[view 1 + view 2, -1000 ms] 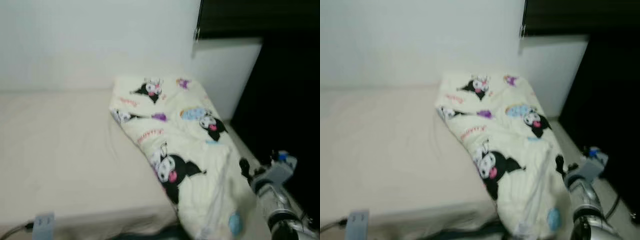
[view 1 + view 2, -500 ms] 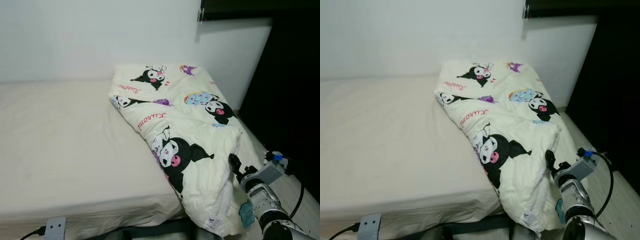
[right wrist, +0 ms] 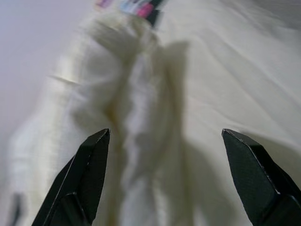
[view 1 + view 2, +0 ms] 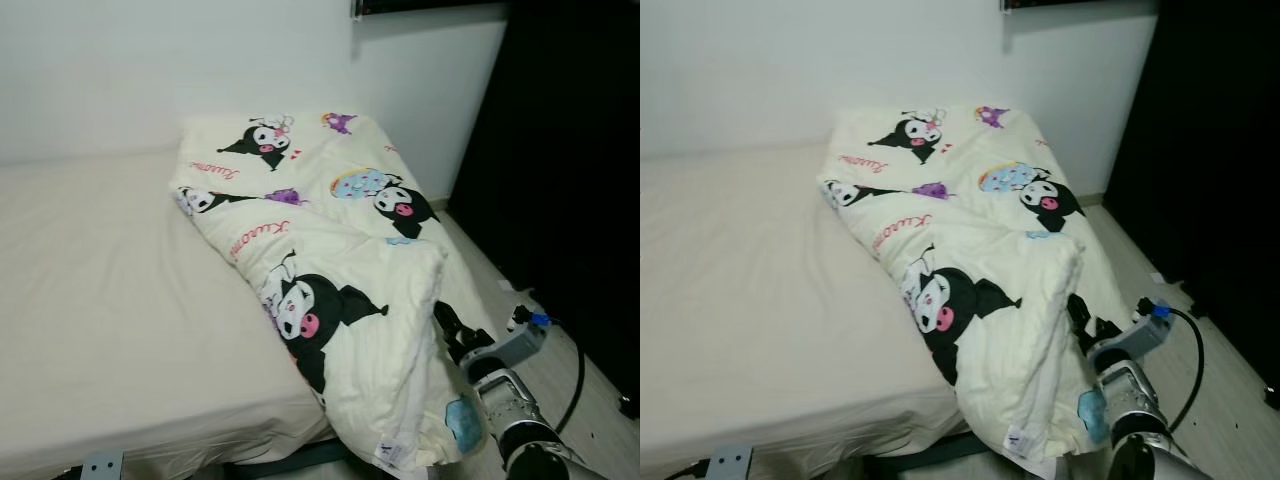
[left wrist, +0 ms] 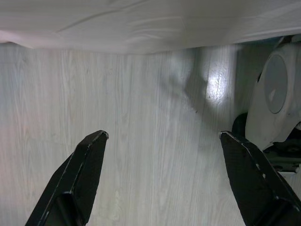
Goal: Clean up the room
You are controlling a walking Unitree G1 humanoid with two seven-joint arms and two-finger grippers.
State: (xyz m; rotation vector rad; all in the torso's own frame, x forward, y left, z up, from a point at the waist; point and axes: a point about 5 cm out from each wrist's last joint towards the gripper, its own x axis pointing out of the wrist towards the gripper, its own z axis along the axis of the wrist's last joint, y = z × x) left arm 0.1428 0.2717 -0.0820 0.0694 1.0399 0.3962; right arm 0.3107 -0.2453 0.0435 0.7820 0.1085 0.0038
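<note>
A cream blanket (image 4: 330, 250) printed with black cartoon characters lies crumpled along the right side of the bed (image 4: 100, 290). It hangs over the bed's front right corner toward the floor. My right gripper (image 4: 447, 322) is low beside the bed, pointing at the blanket's hanging folded edge. In the right wrist view this gripper (image 3: 164, 133) is open, with a bunched fold of the blanket (image 3: 127, 108) straight ahead between the fingers. My left gripper (image 5: 162, 135) is open over the bare wooden floor (image 5: 141, 117), holding nothing.
A white wall runs behind the bed. A dark wardrobe or curtain (image 4: 570, 150) stands to the right, across a narrow strip of pale wood floor (image 4: 590, 390). A black cable (image 4: 582, 360) loops by my right wrist. The grey bracket of my left wrist sits at the bottom left.
The whole picture has shifted left and sharpened, so the camera turned right. My right gripper stays beside the blanket's hanging edge, a little closer to the fold.
</note>
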